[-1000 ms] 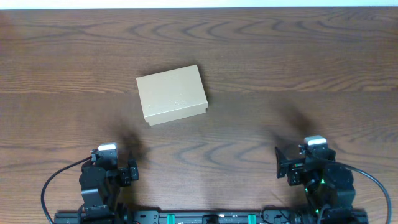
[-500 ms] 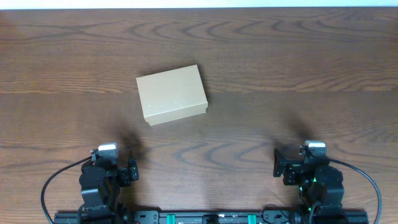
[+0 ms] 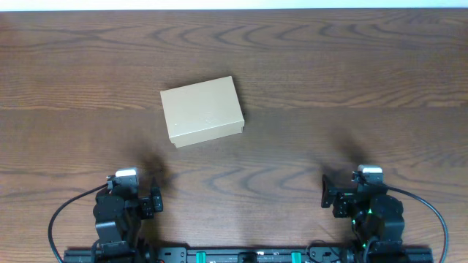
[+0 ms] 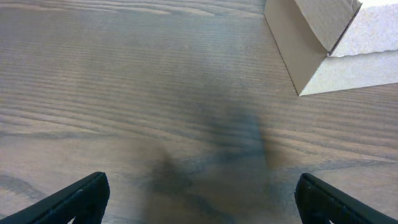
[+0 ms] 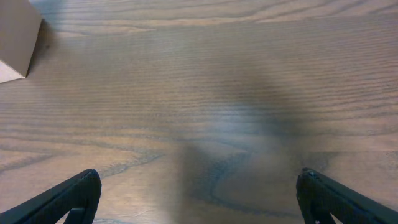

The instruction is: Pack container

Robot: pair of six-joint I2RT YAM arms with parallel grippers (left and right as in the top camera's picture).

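The container (image 3: 202, 110) is a plain tan cardboard box with its lid shut, lying left of the table's middle. Its near corner shows at the top right of the left wrist view (image 4: 323, 43) and its edge at the top left of the right wrist view (image 5: 17, 37). My left gripper (image 4: 200, 199) is open and empty, low near the front edge, well short of the box. My right gripper (image 5: 199, 196) is open and empty at the front right, far from the box. In the overhead view both arms sit folded at the front, left (image 3: 126, 201) and right (image 3: 362, 197).
The dark wood table (image 3: 329, 73) carries nothing but the box. No small items or blue item show in any view. The arm bases and a black rail (image 3: 241, 256) line the front edge.
The right arm pulled back slightly toward the front edge and settled. The left arm and the box have not moved.
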